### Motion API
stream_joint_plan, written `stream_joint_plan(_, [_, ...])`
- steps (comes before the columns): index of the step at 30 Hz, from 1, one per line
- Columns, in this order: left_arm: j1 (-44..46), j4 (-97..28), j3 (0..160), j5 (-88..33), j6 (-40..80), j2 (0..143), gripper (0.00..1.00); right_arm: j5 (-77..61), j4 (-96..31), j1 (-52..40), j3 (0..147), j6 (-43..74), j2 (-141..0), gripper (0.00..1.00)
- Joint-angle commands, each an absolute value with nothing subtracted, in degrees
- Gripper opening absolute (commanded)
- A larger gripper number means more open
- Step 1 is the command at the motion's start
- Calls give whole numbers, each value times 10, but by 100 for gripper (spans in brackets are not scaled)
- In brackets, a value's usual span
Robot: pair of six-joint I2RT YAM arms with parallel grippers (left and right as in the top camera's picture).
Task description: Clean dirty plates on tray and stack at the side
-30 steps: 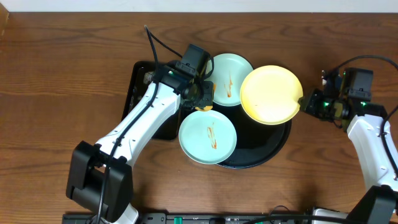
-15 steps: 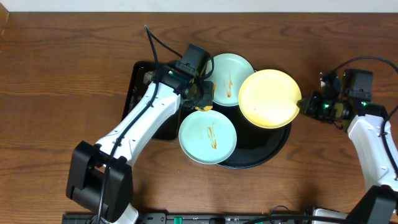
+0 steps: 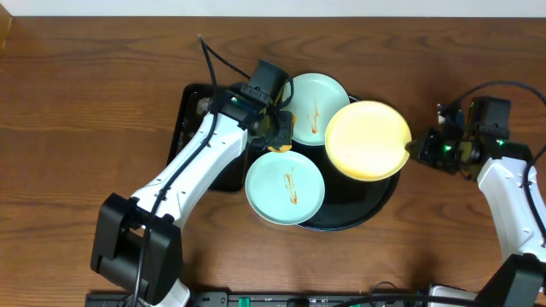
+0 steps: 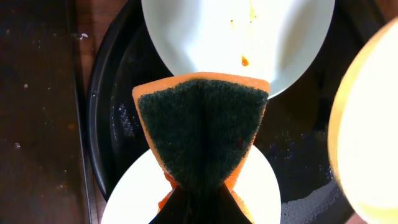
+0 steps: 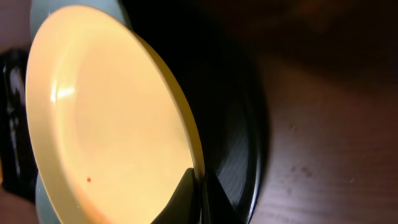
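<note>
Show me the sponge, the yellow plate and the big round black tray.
sponge (image 4: 202, 127): left wrist view, middle of its dark green scouring face.
yellow plate (image 3: 367, 139): overhead view, centre of its inner face.
black tray (image 3: 358, 203): overhead view, bare floor just below the yellow plate.

Yellow plate (image 3: 367, 139) over round black tray (image 3: 375, 203), right gripper (image 3: 413, 149) jaws clamped on its right rim. Far mint plate (image 3: 311, 89) sauce-streaked. Near mint plate (image 3: 285, 189) smeared, overhanging tray rim. Left gripper (image 3: 279, 135) between them.

Pale yellow plate (image 3: 368, 139), two mint-blue plates (image 3: 285, 188) streaked orange-brown, glossy black tray (image 3: 368, 205), orange sponge (image 4: 202, 127) with dark green scouring face, brown wood-grain table (image 3: 85, 102).
</note>
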State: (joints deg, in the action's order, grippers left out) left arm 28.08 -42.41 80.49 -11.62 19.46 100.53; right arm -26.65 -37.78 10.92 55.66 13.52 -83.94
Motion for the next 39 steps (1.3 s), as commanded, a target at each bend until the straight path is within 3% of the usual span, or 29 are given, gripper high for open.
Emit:
stream_joint_plan(1, [280, -426, 809, -111, 192, 1006, 8, -260, -349, 114, 568, 146, -837, 1])
stream_joint_plan(9, [280, -426, 809, -111, 192, 1006, 7, -201, -431, 112, 568, 145, -837, 1])
stream_joint_plan(14, [280, -426, 809, -111, 192, 1006, 8, -172, -408, 117, 568, 162, -837, 1])
stream_joint_plan(21, [280, -426, 809, -111, 192, 1006, 7, -259, -416, 109, 568, 120, -837, 1])
stream_joint_plan(27, [280, -427, 809, -111, 191, 1006, 8, -185, -406, 110, 568, 103, -837, 1])
stream_joint_plan(32, [280, -430, 809, -111, 192, 1006, 7, -298, -354, 124, 568, 124, -837, 1])
stream_joint_plan(39, [280, -429, 809, -111, 192, 1006, 8, -273, -439, 102, 568, 91, -837, 1])
